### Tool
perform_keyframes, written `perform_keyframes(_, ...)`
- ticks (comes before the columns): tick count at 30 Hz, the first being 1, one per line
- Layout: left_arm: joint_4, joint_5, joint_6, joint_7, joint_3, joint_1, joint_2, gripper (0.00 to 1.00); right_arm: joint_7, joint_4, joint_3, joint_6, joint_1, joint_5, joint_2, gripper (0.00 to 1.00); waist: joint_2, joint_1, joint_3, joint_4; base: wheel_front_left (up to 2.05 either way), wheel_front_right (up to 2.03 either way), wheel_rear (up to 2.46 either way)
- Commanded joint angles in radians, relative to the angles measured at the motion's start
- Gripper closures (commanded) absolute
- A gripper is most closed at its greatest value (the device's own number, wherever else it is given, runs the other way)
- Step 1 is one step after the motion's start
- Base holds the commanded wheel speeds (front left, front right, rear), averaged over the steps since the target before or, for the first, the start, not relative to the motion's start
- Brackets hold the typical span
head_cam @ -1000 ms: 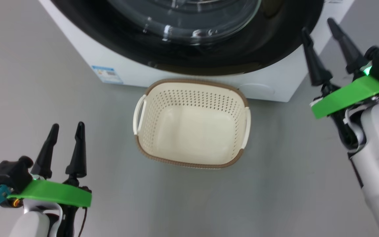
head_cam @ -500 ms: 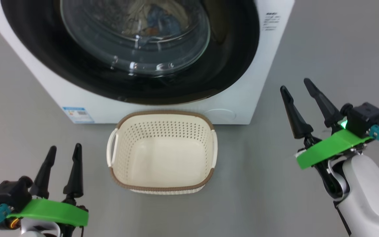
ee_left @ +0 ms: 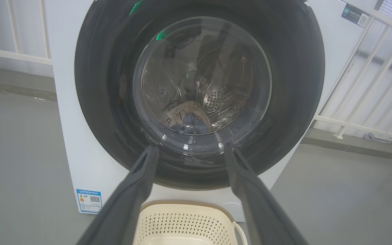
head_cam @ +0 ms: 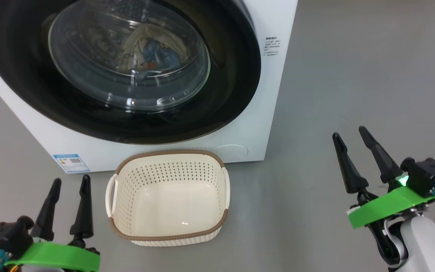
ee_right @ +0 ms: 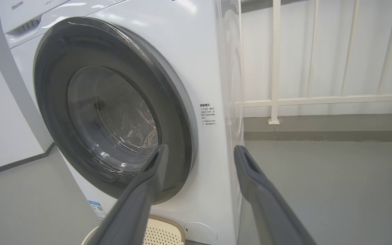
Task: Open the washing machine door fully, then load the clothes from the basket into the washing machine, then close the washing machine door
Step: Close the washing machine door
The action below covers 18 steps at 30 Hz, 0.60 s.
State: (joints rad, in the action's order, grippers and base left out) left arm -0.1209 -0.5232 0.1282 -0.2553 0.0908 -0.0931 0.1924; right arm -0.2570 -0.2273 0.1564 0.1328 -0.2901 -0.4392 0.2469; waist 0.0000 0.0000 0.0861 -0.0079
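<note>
Three steps, all seemingly done, nothing remaining. Empty basket (head_cam: 164, 172) at lower centre of the head view, on the floor (head_cam: 315, 94) just in front of the washing machine (head_cam: 96, 156). Inside, the clothes (head_cam: 153, 53), seen through the washing machine door (head_cam: 17, 75), upper left, shut flush. Left jaws and right jaws spread wide and empty, lower left and lower right corners.

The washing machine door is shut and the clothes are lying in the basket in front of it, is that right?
Not quite. The washing machine door is shut, but the basket in front of it is empty. The clothes lie inside the washing machine, and the head view shows them through the door's glass.
</note>
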Motion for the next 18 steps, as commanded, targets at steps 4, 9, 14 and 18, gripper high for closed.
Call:
perform_keyframes(4, 0.042, -0.007, 0.002, -0.006, -0.031, 0.0, 0.017, 0.0, -0.005, 0.039, -0.012, -0.002, 0.056, 0.015, -0.015, 0.0, 0.0, 0.0, -0.019, -0.01, 0.0, 0.0, 0.0)
perform_keyframes(9, 0.059, -0.014, 0.002, -0.006, -0.027, 0.012, 0.019, 0.0, -0.005, 0.038, -0.038, -0.002, 0.087, 0.018, -0.024, 0.0, 0.0, 0.0, -0.029, -0.009, 0.0, 0.0, 0.0)
perform_keyframes(14, 0.06, -0.016, 0.003, -0.006, -0.022, 0.019, 0.023, 0.0, -0.005, 0.032, -0.05, -0.002, 0.097, 0.021, -0.027, 0.0, 0.0, 0.0, -0.031, -0.007, 0.0, 0.0, 0.0)
perform_keyframes(18, 0.057, -0.017, 0.003, -0.006, -0.02, 0.019, 0.024, 0.0, -0.005, 0.023, -0.06, -0.002, 0.099, 0.023, -0.029, 0.0, 0.0, 0.0, -0.028, -0.002, 0.0, 0.0, 0.0)
